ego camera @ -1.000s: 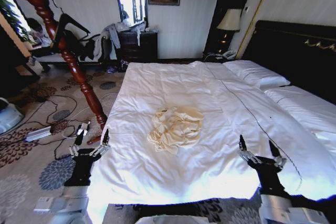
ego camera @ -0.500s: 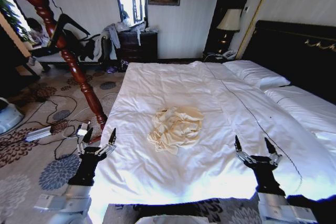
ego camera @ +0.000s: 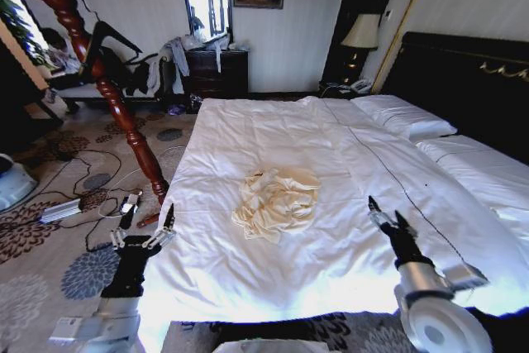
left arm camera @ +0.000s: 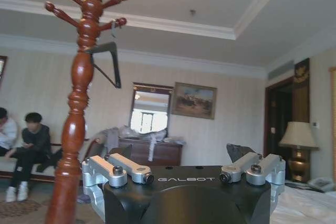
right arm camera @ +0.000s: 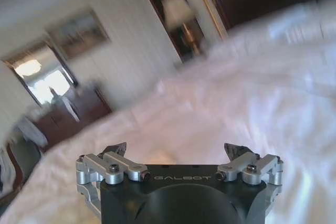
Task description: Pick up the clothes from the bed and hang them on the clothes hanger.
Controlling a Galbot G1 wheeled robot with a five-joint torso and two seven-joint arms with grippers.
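Observation:
The clothes, a crumpled cream shirt (ego camera: 277,202), lie in a heap on the white bed (ego camera: 331,146) near its middle. My left gripper (ego camera: 142,225) hovers open at the bed's left front corner, left of the shirt. Over the duvet to the right of the shirt my right gripper (ego camera: 385,216) is open and twisted sideways, with nothing between its fingers. The right wrist view shows that gripper (right arm camera: 176,150) above the white bed (right arm camera: 262,87). The black clothes hanger (left arm camera: 116,66) hangs on a peg of the wooden coat stand, beyond my left gripper (left arm camera: 181,153).
The red-brown coat stand (ego camera: 107,88) rises from the carpet just left of the bed. Cables and a power strip (ego camera: 62,211) lie on the floor beside it. A dark dresser (ego camera: 216,72) with garments stands at the far wall. People sit on a bench (left arm camera: 26,145).
My right gripper has moved forward over the duvet toward the shirt and twisted its wrist. The left gripper shifted slightly right, then back. The shirt has not moved.

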